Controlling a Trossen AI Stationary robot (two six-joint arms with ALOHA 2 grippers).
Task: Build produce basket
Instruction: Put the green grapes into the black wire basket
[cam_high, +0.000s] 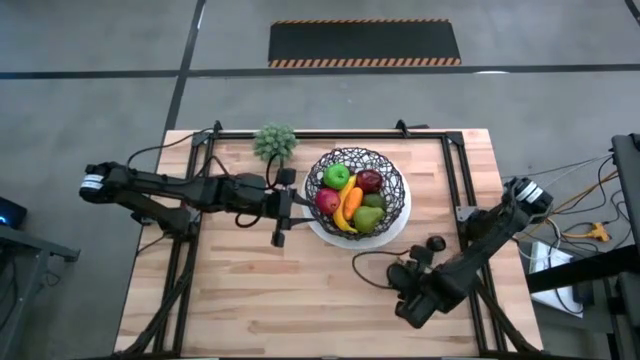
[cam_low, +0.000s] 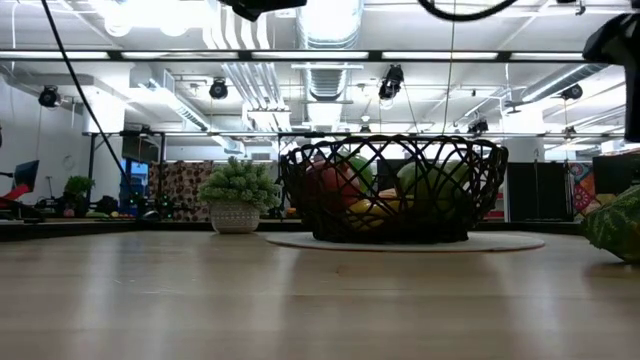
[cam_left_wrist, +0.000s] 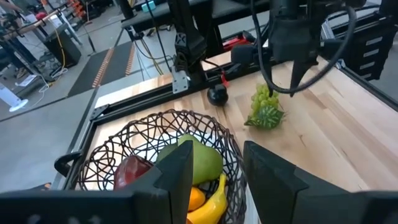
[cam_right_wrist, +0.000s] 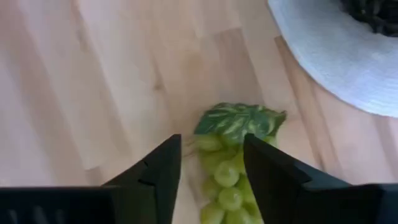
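Observation:
The black wire basket stands on its white plate at the table's middle. It holds a green apple, red apples, a carrot, a banana and a green pear. My left gripper hovers open over the basket's left rim, holding nothing. The green grapes with their leaf lie on the table to the near right of the basket. My right gripper points down over them, open, one finger on either side. It hides them in the high view.
A small potted plant stands beyond the basket's left side, also in the low view. A black ball-shaped thing lies right of the plate. Bare wood lies at the table's near left.

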